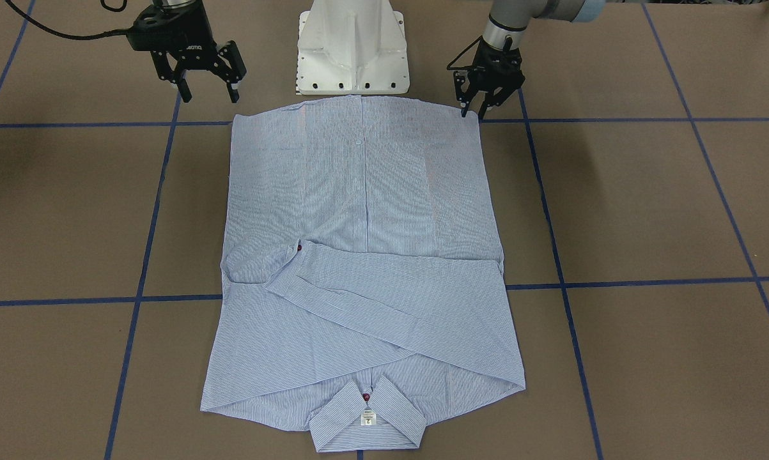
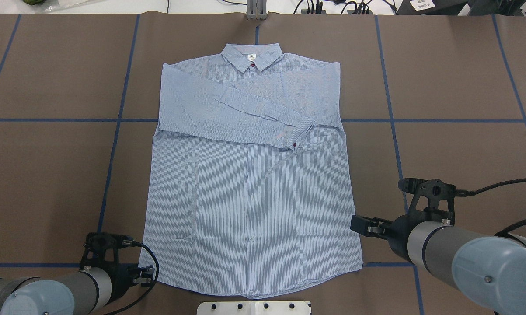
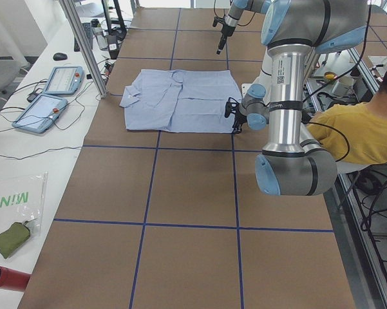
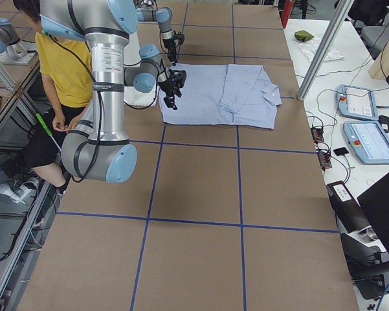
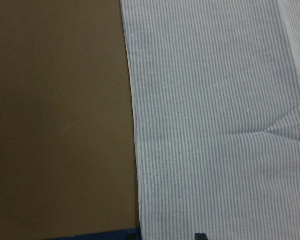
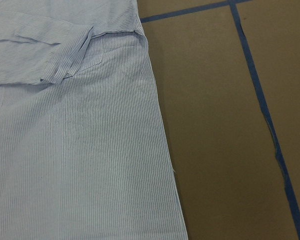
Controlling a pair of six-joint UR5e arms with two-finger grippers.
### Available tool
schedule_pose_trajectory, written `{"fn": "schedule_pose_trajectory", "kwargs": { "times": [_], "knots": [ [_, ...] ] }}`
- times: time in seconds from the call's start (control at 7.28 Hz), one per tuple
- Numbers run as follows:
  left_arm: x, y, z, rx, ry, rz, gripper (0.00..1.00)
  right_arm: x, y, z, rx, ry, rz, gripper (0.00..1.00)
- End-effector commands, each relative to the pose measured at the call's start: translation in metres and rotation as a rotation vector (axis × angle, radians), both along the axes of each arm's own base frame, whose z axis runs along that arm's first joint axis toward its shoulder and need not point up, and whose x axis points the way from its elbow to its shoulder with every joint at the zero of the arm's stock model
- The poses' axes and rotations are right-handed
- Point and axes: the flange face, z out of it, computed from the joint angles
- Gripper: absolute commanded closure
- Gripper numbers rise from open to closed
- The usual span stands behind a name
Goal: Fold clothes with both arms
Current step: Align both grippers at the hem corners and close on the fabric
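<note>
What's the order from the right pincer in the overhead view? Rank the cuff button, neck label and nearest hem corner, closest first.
1. Hem corner, just toward the robot from the right pincer.
2. Cuff button, midway up, toward the centre.
3. Neck label, at the far end.

The shirt [image 1: 365,211] is thin woven cloth, matt and finely striped, lying smooth with a few soft creases, and its dark red buttons [image 1: 299,247] look like hard plastic. The table [image 1: 646,204] is covered in matt brown paper-like sheeting, slightly wrinkled beside the strips of smooth blue tape [image 1: 614,282]. The left arm [image 2: 48,293] and right arm [image 2: 464,258] are satin grey metal tubes with smooth light blue plastic caps, the left claw [image 1: 473,115] and right claw [image 1: 210,96] are matt black, and the base [image 1: 352,48] is glossy white.
</note>
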Motion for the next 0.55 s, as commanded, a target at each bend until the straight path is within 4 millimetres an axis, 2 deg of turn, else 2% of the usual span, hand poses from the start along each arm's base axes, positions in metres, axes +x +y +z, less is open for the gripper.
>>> {"fn": "schedule_pose_trajectory", "kwargs": {
  "times": [0.0, 0.27, 0.41],
  "knots": [
    [0.0034, 0.0, 0.004, -0.001, -0.008, 0.001, 0.54, -0.0006, 0.0009, -0.0001, 0.0, -0.001, -0.002, 0.0],
    [0.0045, 0.0001, 0.0018, -0.002, -0.003, 0.002, 0.78, -0.0006, 0.0009, 0.0001, 0.0, 0.001, -0.002, 0.0],
    [0.0039, 0.0001, 0.0003, -0.002, 0.0, 0.002, 0.98, -0.0002, 0.0004, -0.0001, 0.0, -0.001, -0.001, 0.0]
  ]
}}
